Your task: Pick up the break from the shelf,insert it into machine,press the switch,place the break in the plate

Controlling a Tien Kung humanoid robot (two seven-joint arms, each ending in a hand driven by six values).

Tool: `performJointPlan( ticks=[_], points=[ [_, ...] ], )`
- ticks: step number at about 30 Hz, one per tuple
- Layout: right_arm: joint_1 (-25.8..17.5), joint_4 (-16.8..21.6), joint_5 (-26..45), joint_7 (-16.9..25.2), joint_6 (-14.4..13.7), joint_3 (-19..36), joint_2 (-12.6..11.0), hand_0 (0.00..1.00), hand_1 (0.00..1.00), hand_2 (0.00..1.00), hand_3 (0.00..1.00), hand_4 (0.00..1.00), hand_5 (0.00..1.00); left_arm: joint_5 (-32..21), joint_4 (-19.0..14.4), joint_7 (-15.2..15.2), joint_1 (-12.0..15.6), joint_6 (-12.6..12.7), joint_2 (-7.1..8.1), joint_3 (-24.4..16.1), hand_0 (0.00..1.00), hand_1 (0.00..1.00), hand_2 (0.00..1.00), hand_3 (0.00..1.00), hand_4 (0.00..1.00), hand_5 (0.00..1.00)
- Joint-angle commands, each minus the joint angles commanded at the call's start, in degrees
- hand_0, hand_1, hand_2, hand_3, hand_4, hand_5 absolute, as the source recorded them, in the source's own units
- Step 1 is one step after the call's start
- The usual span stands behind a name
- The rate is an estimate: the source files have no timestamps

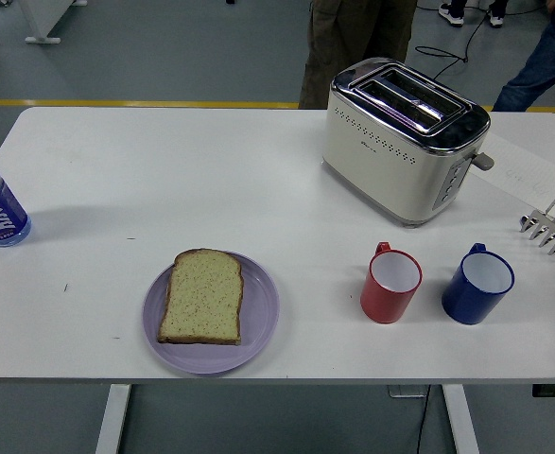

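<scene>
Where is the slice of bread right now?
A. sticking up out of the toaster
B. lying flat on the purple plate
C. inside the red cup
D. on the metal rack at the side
B. The slice of bread lies flat on the purple plate near the front of the table, while the toaster slots look empty and the red cup holds nothing.

A lab or test hall is shown rather than a kitchen. A plain white table [286,170] on metal legs is set on a bare grey floor [164,47] marked with a yellow line [135,103]. A black cable [438,49] is trailed across the floor, and people in street shoes are seen standing behind.
</scene>
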Motion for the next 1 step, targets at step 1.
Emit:
performJointPlan(
  ticks=[1],
  points=[
    [0.0,0.1,0.0,0.0,0.0,0.1,0.0,0.769,0.727,0.718,0.667,0.490,0.284,-0.1,0.0,0.0,0.0,0.0,0.01,0.1,0.636,0.494,0.475,0.547,0.328,0.830]
  ],
)
